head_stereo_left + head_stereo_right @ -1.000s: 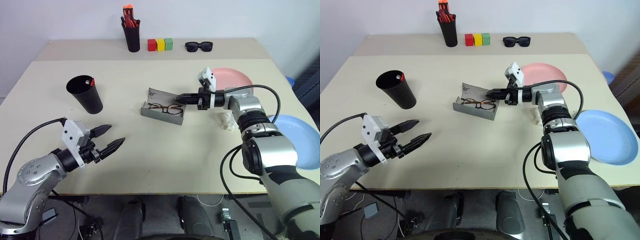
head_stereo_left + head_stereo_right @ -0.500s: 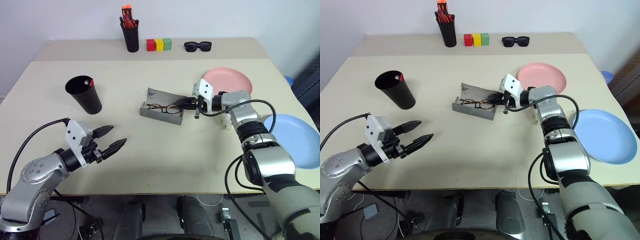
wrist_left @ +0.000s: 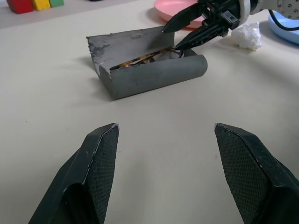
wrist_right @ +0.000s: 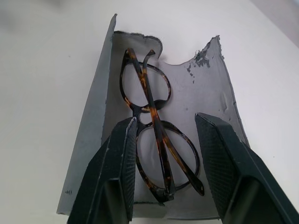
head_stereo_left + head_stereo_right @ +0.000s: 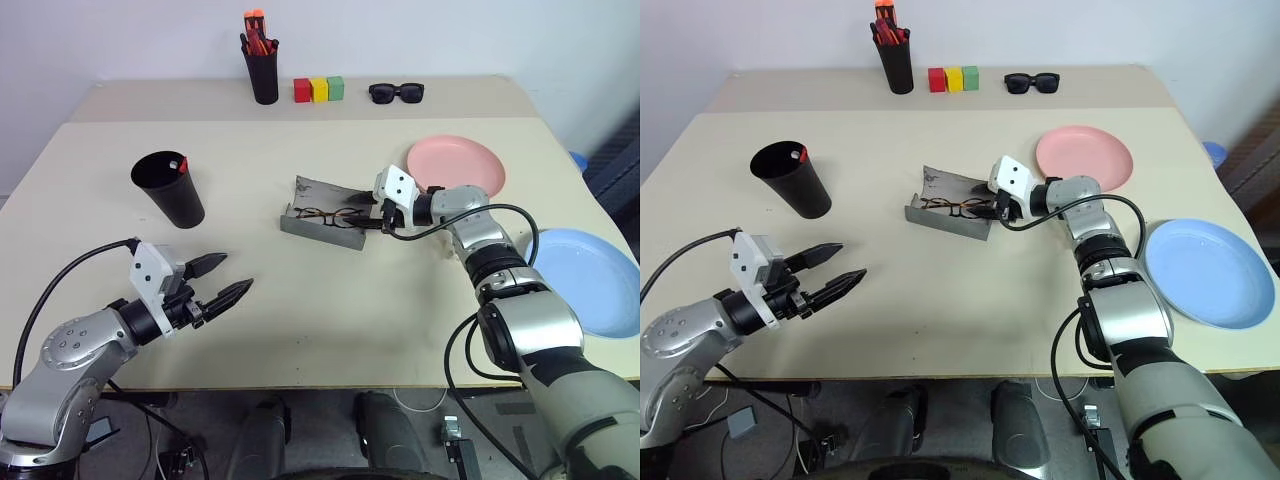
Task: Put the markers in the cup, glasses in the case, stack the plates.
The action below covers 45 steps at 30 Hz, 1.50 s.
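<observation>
The grey case (image 5: pixel 322 222) lies open mid-table with the glasses (image 5: pixel 330 213) inside, folded on its lining (image 4: pixel 187 93). My right gripper (image 5: pixel 363 216) hovers at the case's right end, open, its fingers (image 4: pixel 122 154) straddling the glasses without gripping them. Near the front left, my left gripper (image 5: pixel 222 279) stands open and holds nothing, well short of the case (image 3: pixel 154 74). The black cup (image 5: pixel 168 188) stands at the left with a red marker (image 5: pixel 183 163) poking above its rim. The pink plate (image 5: pixel 456 165) and the blue plate (image 5: pixel 588 282) lie apart on the right.
At the back stand a black pen holder (image 5: pixel 264 74) with orange-red pens, three coloured blocks (image 5: pixel 320 89) and black sunglasses (image 5: pixel 397 93). A white crumpled wad (image 3: pixel 246 36) lies beside my right forearm. The blue plate lies close to the table's right edge.
My right gripper has rolled, sunk toward the case's right end and gone from shut to open. The left arm has stayed still.
</observation>
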Available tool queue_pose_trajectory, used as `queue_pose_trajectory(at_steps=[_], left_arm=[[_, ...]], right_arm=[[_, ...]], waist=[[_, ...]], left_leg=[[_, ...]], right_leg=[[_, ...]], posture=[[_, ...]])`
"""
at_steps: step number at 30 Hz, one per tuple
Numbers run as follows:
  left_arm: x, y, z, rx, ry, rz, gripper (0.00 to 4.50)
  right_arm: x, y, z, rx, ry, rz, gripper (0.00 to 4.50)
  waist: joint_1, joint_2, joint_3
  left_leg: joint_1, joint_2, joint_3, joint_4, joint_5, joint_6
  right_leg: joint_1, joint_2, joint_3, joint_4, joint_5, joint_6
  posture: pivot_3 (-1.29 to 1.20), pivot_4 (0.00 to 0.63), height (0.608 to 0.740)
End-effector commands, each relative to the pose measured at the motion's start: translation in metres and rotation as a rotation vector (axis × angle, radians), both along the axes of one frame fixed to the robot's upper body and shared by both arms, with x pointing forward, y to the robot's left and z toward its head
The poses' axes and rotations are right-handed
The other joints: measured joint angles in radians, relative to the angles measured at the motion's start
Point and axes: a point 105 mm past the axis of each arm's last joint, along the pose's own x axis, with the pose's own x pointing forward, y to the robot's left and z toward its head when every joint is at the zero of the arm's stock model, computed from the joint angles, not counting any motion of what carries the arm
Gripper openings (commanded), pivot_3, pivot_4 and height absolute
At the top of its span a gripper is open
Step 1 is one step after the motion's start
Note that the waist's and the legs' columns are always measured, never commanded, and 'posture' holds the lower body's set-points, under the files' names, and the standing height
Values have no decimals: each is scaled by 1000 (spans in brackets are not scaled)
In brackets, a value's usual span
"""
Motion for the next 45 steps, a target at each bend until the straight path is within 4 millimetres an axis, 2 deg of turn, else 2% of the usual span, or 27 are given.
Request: queue_pose_trajectory(at_steps=[1,13,16,18,19,30,38,45], left_arm=[[-2,1,12,25,-63,4,3358],[-4,1,12,26,-61,7,3358],[-5,1,11,27,-60,10,3358],[-6,1,10,32,-59,10,3358],[-6,1,10,34,-59,10,3358],[-7,2,9,44,-58,16,3358],[-6,1,9,40,-58,11,3358],[-5,-1,7,35,-54,4,3358]], right_arm=[[3,12,12,-14,-77,22,1980],[5,14,6,-33,-85,-1,1980],[7,15,4,-39,-84,-15,1214],[8,14,2,-48,-87,-24,231],[8,14,2,-53,-89,-27,21],[11,14,5,-57,-102,-40,21],[4,15,36,231,115,23,21],[-4,7,53,381,270,78,21]], waist=[[0,0,0],[1,0,0],[1,0,0],[1,0,0],[1,0,0],[1,0,0],[1,0,0],[2,0,0]], left_leg=[[0,0,0,0,0,0],[0,0,0,0,0,0],[0,0,0,0,0,0],[0,0,0,0,0,0],[0,0,0,0,0,0],[0,0,0,0,0,0],[0,0,0,0,0,0],[0,0,0,0,0,0]], right_leg=[[0,0,0,0,0,0],[0,0,0,0,0,0],[0,0,0,0,0,0],[0,0,0,0,0,0],[0,0,0,0,0,0],[0,0,0,0,0,0],[0,0,0,0,0,0],[0,0,0,0,0,0]], posture=[[0,150,740],[0,150,740],[0,150,740],[0,150,740],[0,150,740],[0,150,740],[0,150,740],[0,150,740]])
